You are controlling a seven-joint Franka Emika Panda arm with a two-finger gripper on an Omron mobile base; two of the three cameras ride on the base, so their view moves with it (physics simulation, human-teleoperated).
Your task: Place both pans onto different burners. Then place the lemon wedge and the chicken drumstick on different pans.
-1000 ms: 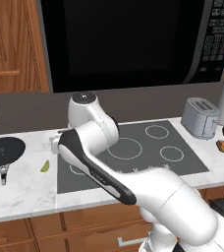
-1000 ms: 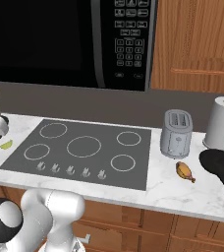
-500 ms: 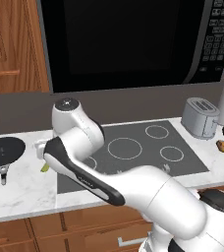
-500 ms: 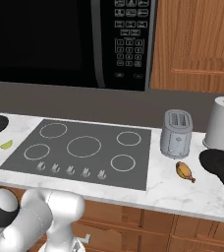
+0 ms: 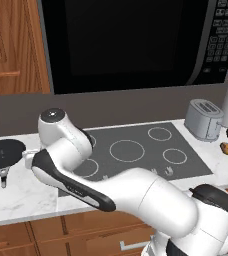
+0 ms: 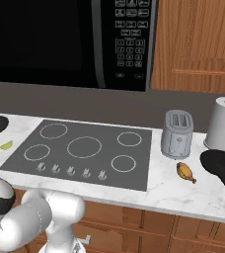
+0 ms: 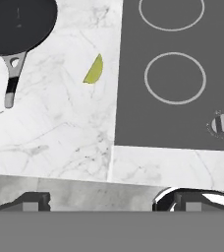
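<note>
Marble counter (image 6: 164, 190) with a dark glass cooktop (image 6: 144, 170) set into it; five white burner rings (image 6: 84, 147) printed on the glass, all bare, and a row of small silver knobs (image 6: 70, 170) along the front edge.

Left pan (image 5: 3, 154): on the counter left of the cooktop, handle toward the front; also at the top left of the hand view (image 7: 15, 22).

Lemon wedge (image 7: 94, 70): flat on the marble between that pan and the cooktop edge, touching neither; also seen at (image 6: 6, 145).

Right pan (image 6: 221, 164): on the counter at the far right, handle toward the front.

Chicken drumstick (image 6: 185, 171): on the marble just left of the right pan, in front of the toaster (image 6: 176, 134).

Paper towel roll (image 6: 222, 124): upright behind the right pan.

Microwave (image 6: 70, 42): above the cooktop.

Gripper (image 7: 101, 202): over the counter's front edge near the lemon wedge; fingertips well apart, nothing between them.
</note>
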